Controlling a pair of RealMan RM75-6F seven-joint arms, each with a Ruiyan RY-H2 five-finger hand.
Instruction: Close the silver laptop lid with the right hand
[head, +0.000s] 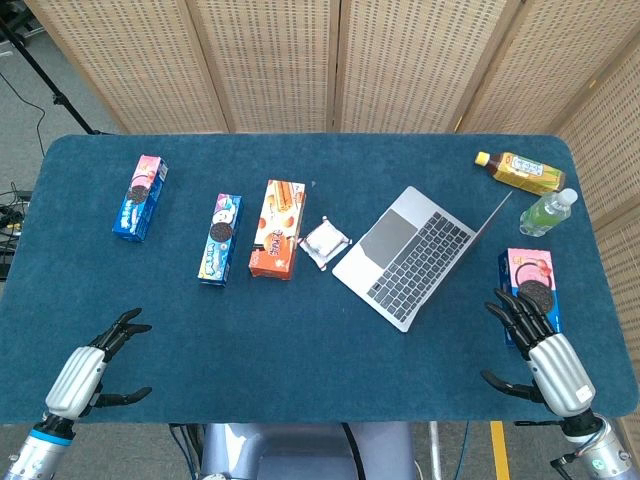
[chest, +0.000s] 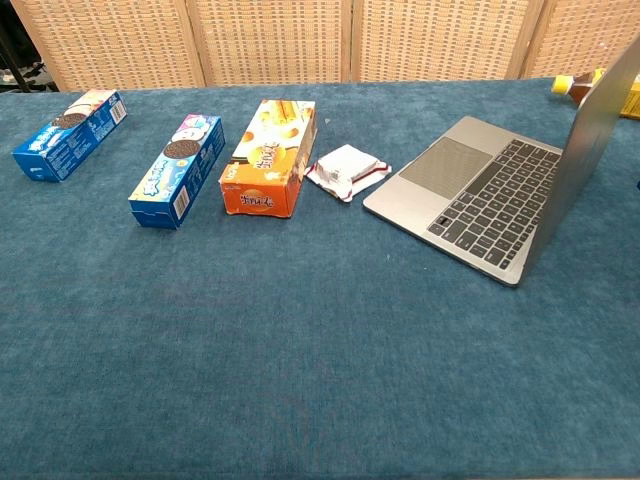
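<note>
Blue table (head: 300, 360) holds the silver laptop (head: 405, 258) right of centre, lid up and turned diagonally – an orange snack box (head: 277, 228) and small white packet (head: 324, 242) to its left. Right hand (head: 540, 345) hovers at the near right edge by a pink cookie box (head: 528, 270), fingers spread, empty – left hand (head: 95, 365) at the near left corner, likewise spread and empty
</note>
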